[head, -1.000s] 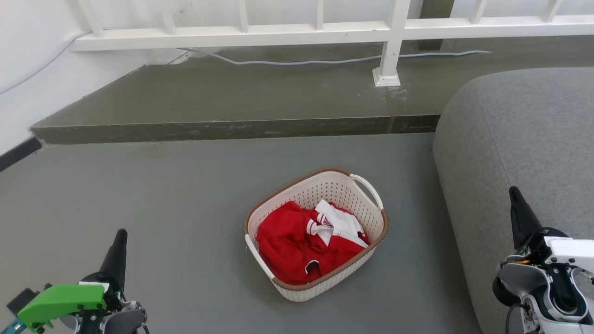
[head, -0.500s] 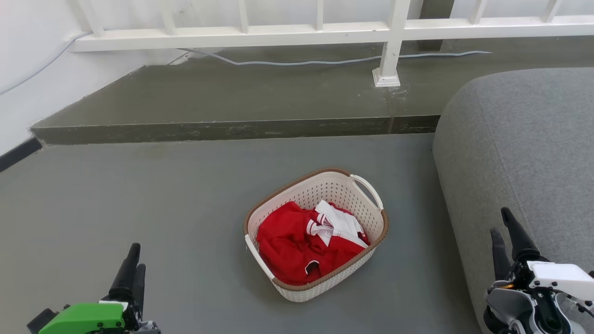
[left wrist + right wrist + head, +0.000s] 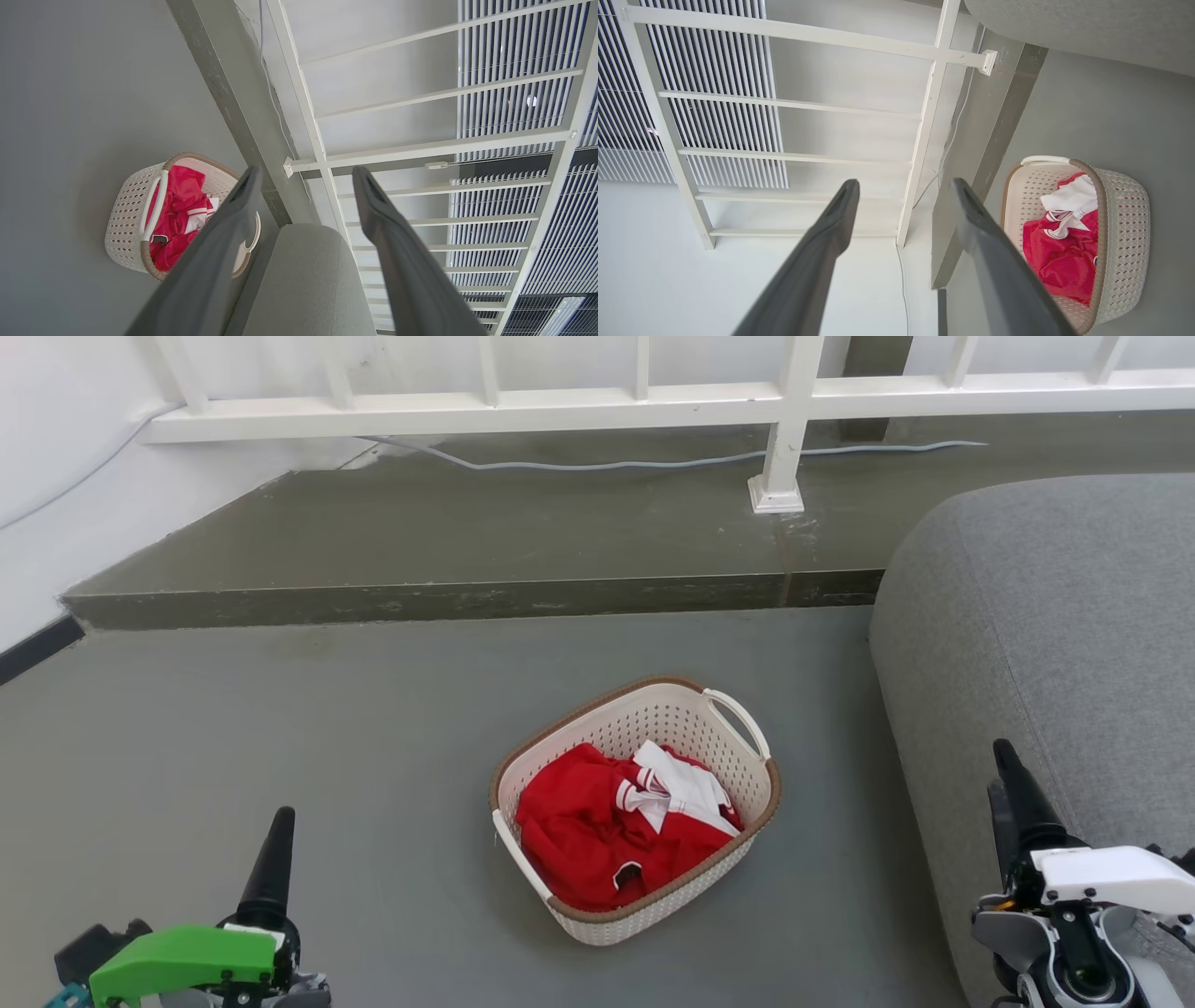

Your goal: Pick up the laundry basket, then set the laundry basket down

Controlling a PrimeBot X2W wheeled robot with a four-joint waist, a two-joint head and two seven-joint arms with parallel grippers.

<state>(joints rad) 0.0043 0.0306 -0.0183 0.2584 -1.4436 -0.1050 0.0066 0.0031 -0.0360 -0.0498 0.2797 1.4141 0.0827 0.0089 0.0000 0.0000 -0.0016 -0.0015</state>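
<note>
One laundry basket (image 3: 653,721) stands on the grey floor (image 3: 280,728) at the lower centre of the head view, well apart from both grippers. It has one brown rim and two white loop handles, one at its upper right (image 3: 742,714) and one along its lower left edge (image 3: 518,854). Inside lie a red garment (image 3: 579,840) and a white piece with red stripes (image 3: 686,784).

The left gripper (image 3: 280,821) sits at the lower left of the frame under a green cover (image 3: 177,957). In the left wrist view its two dark fingers (image 3: 224,242) are spread with a clear gap and nothing between them. The right gripper (image 3: 999,767) sits at the lower right under a white cover (image 3: 1111,877), in front of the one grey sofa (image 3: 1046,616). Its two fingers (image 3: 994,261) are likewise parted and hold nothing.

Across the top of the frame runs a white railing (image 3: 560,406) with one post (image 3: 784,429) footed on a raised step (image 3: 467,597), where one grey cable (image 3: 607,460) lies
</note>
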